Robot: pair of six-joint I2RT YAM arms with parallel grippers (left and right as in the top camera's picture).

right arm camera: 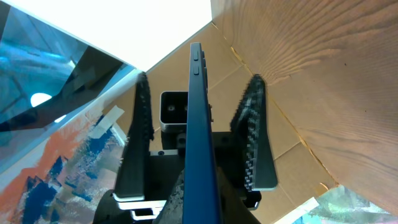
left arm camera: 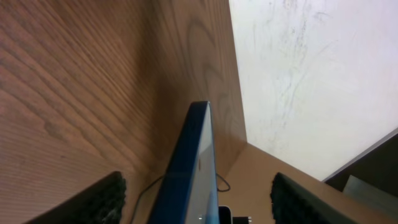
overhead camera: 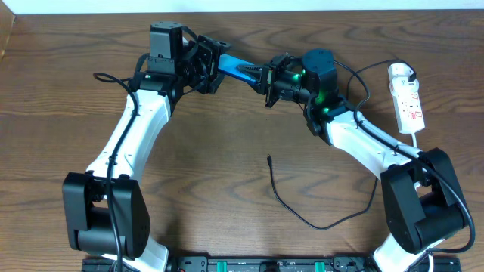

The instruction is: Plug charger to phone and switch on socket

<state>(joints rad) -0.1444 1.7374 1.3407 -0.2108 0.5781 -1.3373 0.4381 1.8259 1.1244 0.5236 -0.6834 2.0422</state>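
two grippers are meeting at the phone, held above the table: the left gripper is gaping wide around one end while the right gripper is clamping the other. the charger is plugged into the socket, its cable lying on the wood.

No lettering can be read on the phone or socket.
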